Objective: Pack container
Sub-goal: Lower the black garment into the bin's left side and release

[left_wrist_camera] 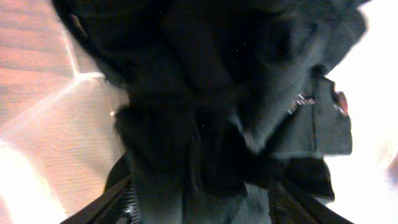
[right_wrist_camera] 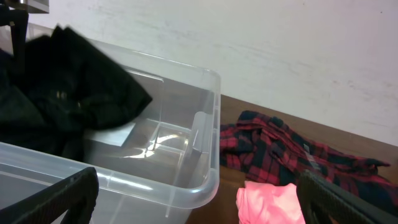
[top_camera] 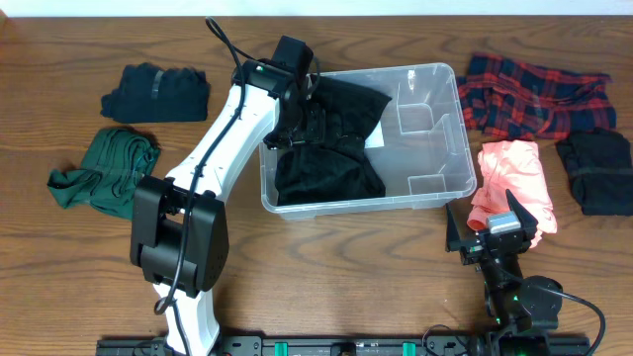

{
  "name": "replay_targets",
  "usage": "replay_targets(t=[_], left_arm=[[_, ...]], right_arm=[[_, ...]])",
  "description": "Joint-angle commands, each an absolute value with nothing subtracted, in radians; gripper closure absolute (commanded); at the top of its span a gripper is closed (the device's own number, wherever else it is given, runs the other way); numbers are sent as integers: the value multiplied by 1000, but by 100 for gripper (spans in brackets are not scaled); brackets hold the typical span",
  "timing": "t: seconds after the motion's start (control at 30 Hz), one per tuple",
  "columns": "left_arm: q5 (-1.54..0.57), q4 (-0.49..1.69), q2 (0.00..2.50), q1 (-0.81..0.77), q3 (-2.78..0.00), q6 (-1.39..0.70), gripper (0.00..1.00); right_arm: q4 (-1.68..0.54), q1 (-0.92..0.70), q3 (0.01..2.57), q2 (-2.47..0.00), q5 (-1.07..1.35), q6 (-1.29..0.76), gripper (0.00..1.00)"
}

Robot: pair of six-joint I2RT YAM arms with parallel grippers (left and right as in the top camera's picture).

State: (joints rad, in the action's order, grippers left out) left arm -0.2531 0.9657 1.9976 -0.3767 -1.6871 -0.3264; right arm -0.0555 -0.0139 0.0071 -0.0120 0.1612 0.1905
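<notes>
Clear container, part-filled with black cloth

The container (top_camera: 440, 158), see-through plastic with rounded corners and a thick rim, sits mid-way across the table (top_camera: 346, 267). The left gripper (top_camera: 300, 121) reaches into its left half, fingers buried in black cloth (top_camera: 326, 173); whether they clamp it cannot be told. The right gripper (top_camera: 483, 223) stands just outside its near right corner, fingers wide apart. One container; five pieces outside: navy garment (top_camera: 155, 92), green garment (top_camera: 104, 170), plaid shirt (top_camera: 534, 94), pink garment (top_camera: 514, 178), black garment (top_camera: 596, 170).

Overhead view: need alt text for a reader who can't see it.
The left gripper reaches into the clear container, above black clothing piled in its left side. The right gripper sits open beside a pink garment; a plaid shirt and a green garment lie on the wooden table.
</notes>
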Motion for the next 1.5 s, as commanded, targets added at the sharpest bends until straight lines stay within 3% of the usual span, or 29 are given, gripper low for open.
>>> replay_targets(t=[0.0, 0.33, 0.4, 0.47, 0.5, 1.47], left_arm=[[-211, 966, 1957, -376, -1734, -319, 34], [-163, 946, 1848, -379, -1766, -319, 35], [-163, 934, 1847, -379, -1766, -319, 50], [-163, 925, 1851, -381, -1765, -318, 89], [-163, 924, 1855, -382, -1765, -315, 94], [12, 883, 1869, -468, -1551, -282, 94]], right_arm=[[-58, -7, 6, -7, 168, 203, 1], [-58, -7, 6, -7, 168, 203, 1], [-58, -7, 6, -7, 168, 203, 1], [-58, -7, 6, -7, 168, 203, 1], [-58, -7, 6, -7, 168, 203, 1], [-58, -7, 6, -7, 168, 203, 1]])
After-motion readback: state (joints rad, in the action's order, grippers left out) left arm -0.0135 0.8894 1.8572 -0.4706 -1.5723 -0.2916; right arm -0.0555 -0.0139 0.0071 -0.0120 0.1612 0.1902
